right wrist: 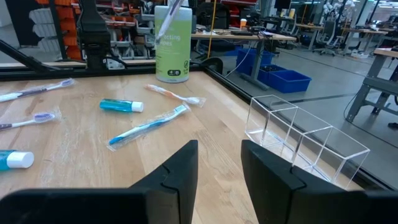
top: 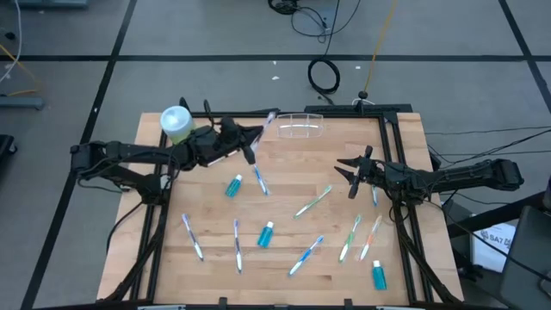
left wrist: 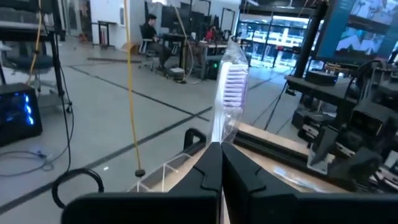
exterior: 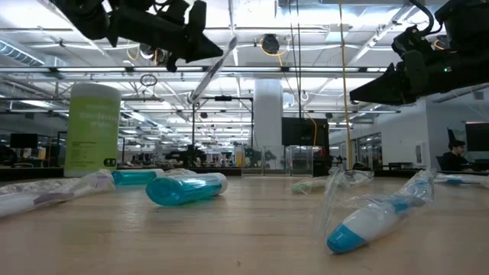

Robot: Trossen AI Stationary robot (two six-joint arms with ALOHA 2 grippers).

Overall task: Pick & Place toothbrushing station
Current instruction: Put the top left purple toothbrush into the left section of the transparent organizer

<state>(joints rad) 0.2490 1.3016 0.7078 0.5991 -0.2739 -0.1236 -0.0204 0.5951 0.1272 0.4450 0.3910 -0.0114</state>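
Observation:
My left gripper (top: 251,138) is above the table's far left part, beside the green white-lidded canister (top: 176,124). It is shut on a wrapped toothbrush (left wrist: 229,87) with a pale purple head, also seen in the low view (exterior: 212,70). A clear plastic holder with compartments (top: 300,126) stands at the far edge; it also shows in the right wrist view (right wrist: 305,140). My right gripper (top: 351,169) is open and empty above the table's right part (right wrist: 219,158). Several wrapped toothbrushes (top: 312,203) and teal white-capped tubes (top: 233,186) lie flat on the wood. My left gripper pinches the toothbrush's handle (left wrist: 217,135) between its two shut fingers. The brush sticks out past the fingertips, head end farthest from them, toward the table's far edge and the clear holder. It is lifted clear of the table.
The green canister stands at the far left corner. Black rails (top: 392,129) frame the wooden top. Toothbrushes lie near the front edge (top: 306,256) and front right (top: 350,238), with tubes at the middle (top: 265,233) and front right (top: 379,275). People sit at desks in the room behind.

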